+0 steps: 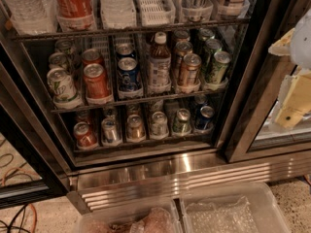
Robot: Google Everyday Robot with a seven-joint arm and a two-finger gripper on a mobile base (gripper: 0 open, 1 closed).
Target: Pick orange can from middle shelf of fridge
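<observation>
The fridge [252, 81] stands open in front of me, with its black frame and wire racks. The middle shelf [138, 100] holds rows of mixed cans in white lanes. The orange can [188, 69] is coppery brown with a silver lid. It stands upright at the front of its lane, right of a white-capped bottle [159, 62] and left of a green can [217, 67]. A similar can stands behind it. My gripper [295, 101], pale yellow and white, is at the right edge of the view. It is outside the fridge, well right of the orange can and touching nothing.
Red-orange cans [96, 80], a blue can [128, 74] and a pale green can [61, 85] fill the shelf's left side. Large bottles stand on the rack above [73, 6] and smaller cans on the rack below [135, 128]. The ribbed steel base [194, 178] and two clear plastic bins [233, 210] lie below.
</observation>
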